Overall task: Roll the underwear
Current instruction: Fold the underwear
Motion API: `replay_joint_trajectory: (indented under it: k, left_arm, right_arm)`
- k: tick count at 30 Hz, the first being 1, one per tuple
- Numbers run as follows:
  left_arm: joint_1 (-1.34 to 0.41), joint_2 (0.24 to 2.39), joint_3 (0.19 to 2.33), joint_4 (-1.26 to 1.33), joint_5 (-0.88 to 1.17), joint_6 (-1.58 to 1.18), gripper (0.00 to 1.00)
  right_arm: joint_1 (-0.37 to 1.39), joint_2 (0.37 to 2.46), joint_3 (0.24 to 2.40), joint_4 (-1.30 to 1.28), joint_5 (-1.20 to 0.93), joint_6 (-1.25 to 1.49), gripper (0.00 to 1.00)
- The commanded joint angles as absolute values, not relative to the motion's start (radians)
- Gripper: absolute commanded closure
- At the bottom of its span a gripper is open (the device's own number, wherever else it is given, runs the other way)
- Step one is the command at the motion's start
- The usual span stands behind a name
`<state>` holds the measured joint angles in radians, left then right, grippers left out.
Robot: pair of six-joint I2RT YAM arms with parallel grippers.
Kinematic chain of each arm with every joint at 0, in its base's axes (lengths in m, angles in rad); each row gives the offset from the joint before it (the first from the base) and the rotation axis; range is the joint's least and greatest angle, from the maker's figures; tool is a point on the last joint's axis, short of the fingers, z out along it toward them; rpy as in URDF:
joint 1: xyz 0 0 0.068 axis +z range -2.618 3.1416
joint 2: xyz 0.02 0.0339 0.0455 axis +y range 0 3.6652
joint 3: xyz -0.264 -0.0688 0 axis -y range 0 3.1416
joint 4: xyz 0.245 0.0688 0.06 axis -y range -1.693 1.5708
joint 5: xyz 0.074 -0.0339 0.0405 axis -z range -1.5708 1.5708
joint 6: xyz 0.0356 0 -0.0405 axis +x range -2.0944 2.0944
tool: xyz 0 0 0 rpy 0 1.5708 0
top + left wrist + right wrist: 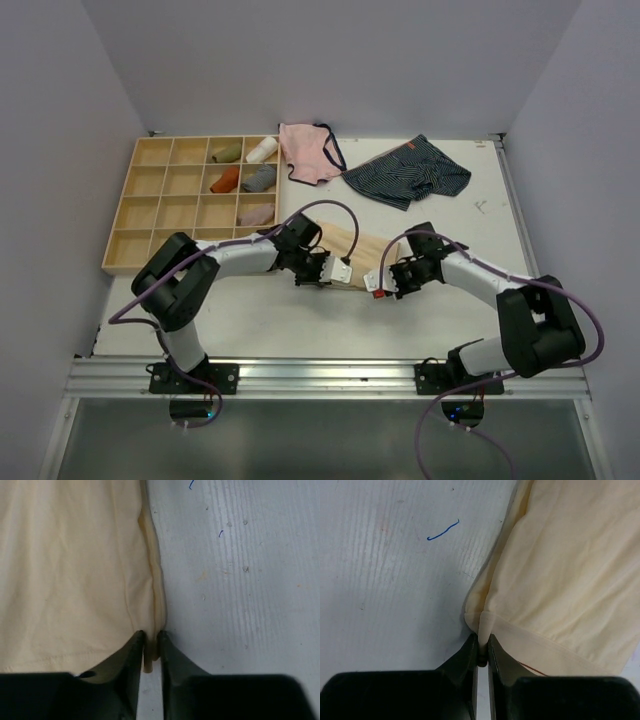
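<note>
Underwear, plain pale peach-beige soft cloth, flat on white table | left gripper narrow, pinching its near-left edge | right gripper narrow, pinching near-right corner | cloth lies ahead of both claws, near edge spanning between them; arms equally near

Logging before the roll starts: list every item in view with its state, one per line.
Underwear, flat on the table, unrolled, pinched at two spots on its near side.
Left jaws, shut on the underwear's edge.
Right jaws, shut on the underwear's corner.
Pink pair, lying loose, unrolled.
Striped pair, spread out, unrolled.
Tray, rolled cloths in five compartments.
</note>
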<state>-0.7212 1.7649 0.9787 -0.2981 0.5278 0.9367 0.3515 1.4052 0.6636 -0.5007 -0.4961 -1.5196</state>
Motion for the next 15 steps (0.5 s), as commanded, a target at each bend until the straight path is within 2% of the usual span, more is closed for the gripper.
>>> replay_joint_trajectory:
  k: [1, 5, 15]
  left_arm:
    - [-0.718, 1.812, 1.044, -0.385, 0.534, 0.971, 0.84]
    - [-0.718, 1.772, 1.045, -0.471, 0.567, 0.985, 1.00]
    - [-0.718, 1.649, 1.031, -0.617, 0.673, 0.905, 1.00]
  right_arm:
    - [0.354, 1.390, 0.683, -0.612, -0.512, -1.522, 0.94]
    - [0.354, 1.367, 0.729, -0.698, -0.566, -1.477, 0.98]
    - [0.354, 1.324, 0.791, -0.945, -0.695, -1.307, 1.00]
